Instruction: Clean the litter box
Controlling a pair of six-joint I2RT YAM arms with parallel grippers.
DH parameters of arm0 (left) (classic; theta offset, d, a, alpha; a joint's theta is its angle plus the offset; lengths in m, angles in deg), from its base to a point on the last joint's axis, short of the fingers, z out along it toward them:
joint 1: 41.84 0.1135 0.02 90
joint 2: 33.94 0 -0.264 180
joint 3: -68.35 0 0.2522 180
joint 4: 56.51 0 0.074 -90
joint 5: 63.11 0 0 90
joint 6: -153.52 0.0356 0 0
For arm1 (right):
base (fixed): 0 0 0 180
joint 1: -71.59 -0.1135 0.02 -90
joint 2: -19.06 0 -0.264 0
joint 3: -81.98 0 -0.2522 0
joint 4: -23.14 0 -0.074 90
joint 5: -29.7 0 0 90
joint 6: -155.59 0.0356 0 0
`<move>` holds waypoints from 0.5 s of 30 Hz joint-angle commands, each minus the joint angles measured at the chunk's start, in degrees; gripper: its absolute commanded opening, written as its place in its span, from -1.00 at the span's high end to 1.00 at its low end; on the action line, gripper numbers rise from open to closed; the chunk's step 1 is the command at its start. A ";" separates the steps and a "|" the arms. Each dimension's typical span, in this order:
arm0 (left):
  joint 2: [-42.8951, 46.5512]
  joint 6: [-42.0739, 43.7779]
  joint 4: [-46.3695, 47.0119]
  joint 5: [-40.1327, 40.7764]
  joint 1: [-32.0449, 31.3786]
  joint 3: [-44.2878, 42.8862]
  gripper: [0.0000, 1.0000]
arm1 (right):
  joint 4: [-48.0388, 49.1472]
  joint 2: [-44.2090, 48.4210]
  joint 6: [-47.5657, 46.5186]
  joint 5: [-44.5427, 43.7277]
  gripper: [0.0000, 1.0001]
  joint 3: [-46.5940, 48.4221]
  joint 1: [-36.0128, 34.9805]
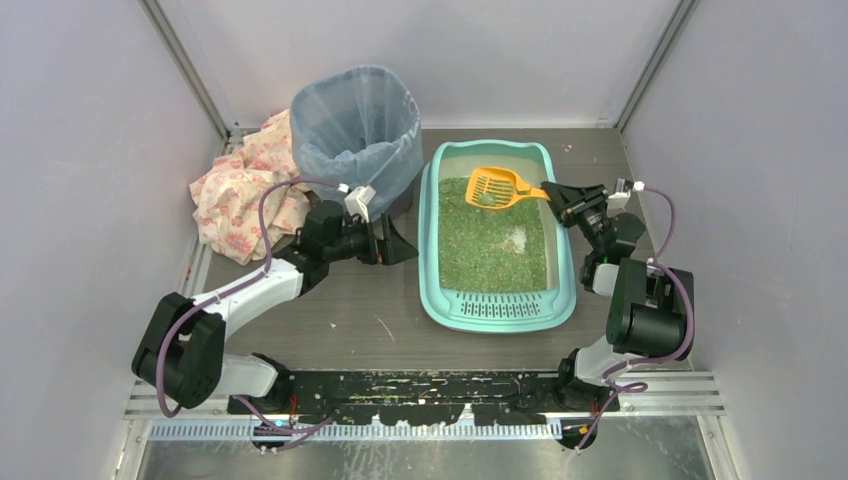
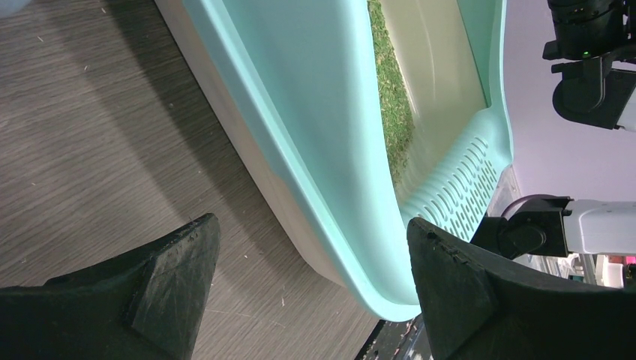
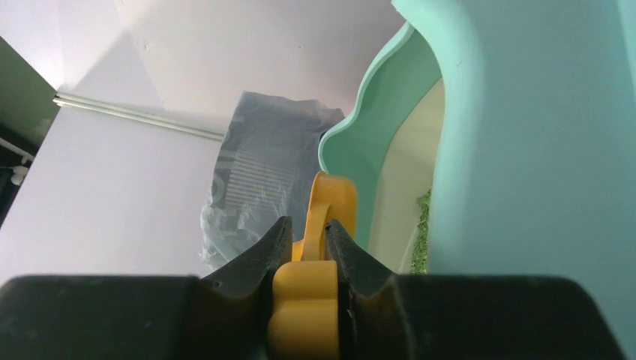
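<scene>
My left gripper is wide open beside the box, mid frame. My right gripper pinches the scoop handle over the litter. I should keep the scoop flat going to the bin, upper left.

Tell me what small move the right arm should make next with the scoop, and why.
Probably lift the scoop and swing it left toward the bin: the right gripper is shut on its handle, its head holds some litter over the box, and the bin stands beside the box's far left corner.
</scene>
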 commanded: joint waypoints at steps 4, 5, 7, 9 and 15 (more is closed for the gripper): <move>0.21 -0.09 3.37 -0.82 -0.25 -1.22 -0.87 | 7.34 -0.60 1.84 1.00 0.99 0.19 -0.33; 0.05 -0.13 3.43 -1.02 -0.25 -1.31 -0.87 | 6.15 -0.15 1.01 0.86 0.99 0.20 -0.65; -0.19 -0.24 3.53 -1.27 -0.25 -1.32 -0.88 | 3.26 1.64 -0.83 -0.13 0.99 -0.76 0.83; 0.12 -0.17 3.41 -0.99 -0.25 -1.15 -0.88 | 0.28 3.00 -1.61 -1.00 0.99 -1.09 2.38; -0.39 -0.51 3.82 -1.48 -0.30 -1.32 -0.87 | -3.72 2.04 -5.29 -0.51 0.99 1.44 -4.19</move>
